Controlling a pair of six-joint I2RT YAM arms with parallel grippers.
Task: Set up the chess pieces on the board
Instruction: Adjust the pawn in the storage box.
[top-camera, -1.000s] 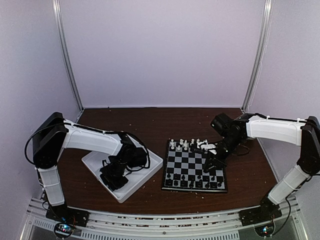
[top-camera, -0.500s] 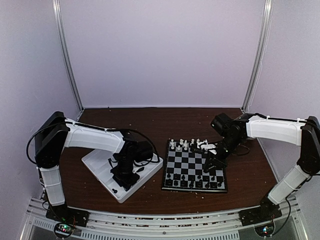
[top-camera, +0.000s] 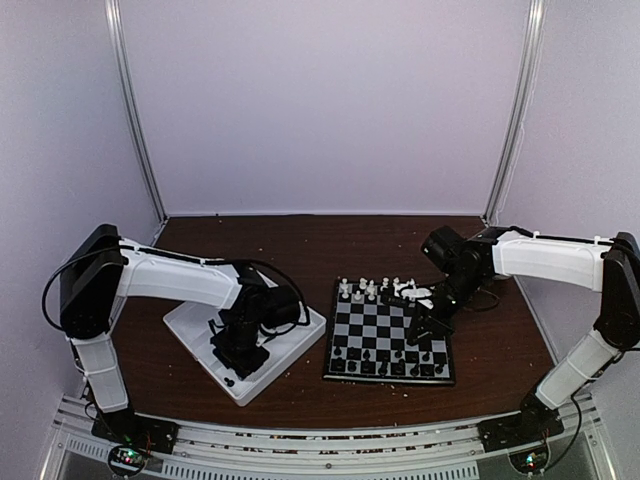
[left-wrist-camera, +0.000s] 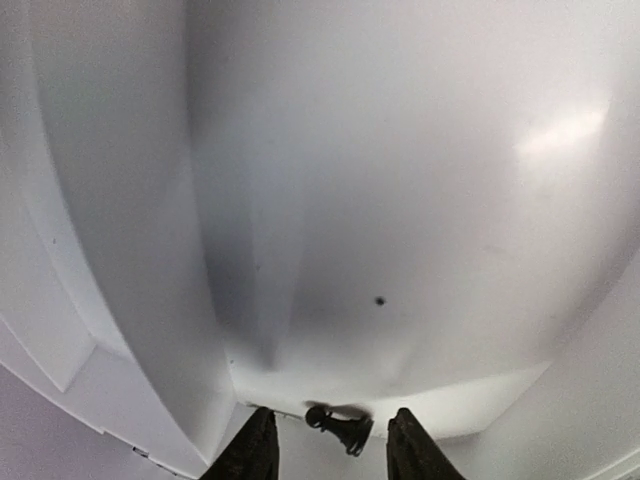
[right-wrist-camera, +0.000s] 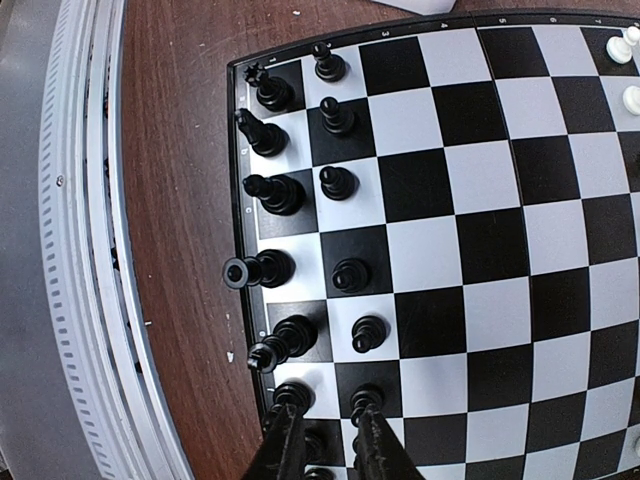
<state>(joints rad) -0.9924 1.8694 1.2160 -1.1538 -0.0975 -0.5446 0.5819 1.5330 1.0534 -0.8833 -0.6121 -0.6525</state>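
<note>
The board (top-camera: 388, 332) lies right of centre, and it fills the right wrist view (right-wrist-camera: 480, 200). Black chess pieces (top-camera: 386, 366) stand in two rows along its near edge (right-wrist-camera: 300, 200). My left gripper (top-camera: 234, 356) is low in the white tray (top-camera: 190, 325) and open. One black pawn (left-wrist-camera: 342, 429) lies on its side between the open fingers (left-wrist-camera: 255, 452), untouched. My right gripper (top-camera: 424, 331) hovers over the board's right part. Its fingers (right-wrist-camera: 283, 440) stand slightly apart above the black rows, holding nothing I can see.
White pieces (top-camera: 375, 289) stand along the board's far edge, some lying down at the right. The pawn between my left fingers lies near the tray's front corner. The metal rail (top-camera: 320, 445) runs along the near table edge.
My left gripper has shifted a little inside the tray, first right, then slightly back left. The right arm has not moved.
</note>
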